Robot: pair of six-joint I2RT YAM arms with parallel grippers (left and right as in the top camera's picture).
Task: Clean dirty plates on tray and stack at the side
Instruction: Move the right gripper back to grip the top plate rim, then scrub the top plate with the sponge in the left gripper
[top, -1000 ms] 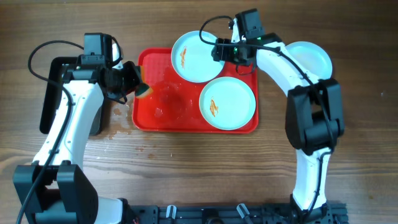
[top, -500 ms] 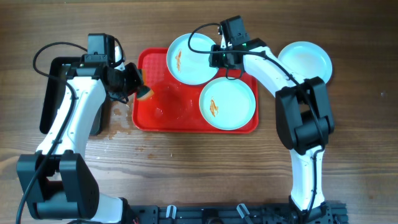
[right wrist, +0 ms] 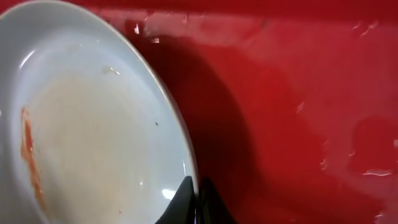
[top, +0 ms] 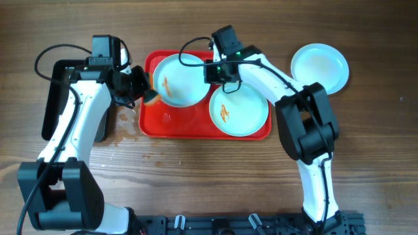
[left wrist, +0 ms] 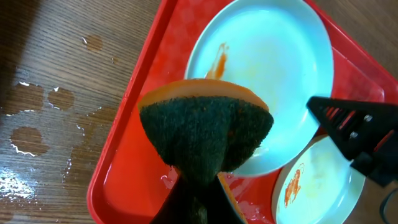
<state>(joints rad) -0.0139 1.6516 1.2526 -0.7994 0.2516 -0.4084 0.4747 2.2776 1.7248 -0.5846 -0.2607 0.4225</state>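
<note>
Where water (left wrist: 25, 140) pools, wooden table (top: 196, 183), red tray (top: 183, 124)

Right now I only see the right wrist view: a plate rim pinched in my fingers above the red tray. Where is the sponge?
Observer: The left gripper holds the sponge at the left edge of the tray, beside the held plate.
Operator: Is this smear the only one?
Observer: No. The second plate, flat on the tray's right half, has an orange smear too.
Operator: Anything beyond the tray?
Observer: The third plate lies on the table to the tray's right, with no clear smear visible.
</note>
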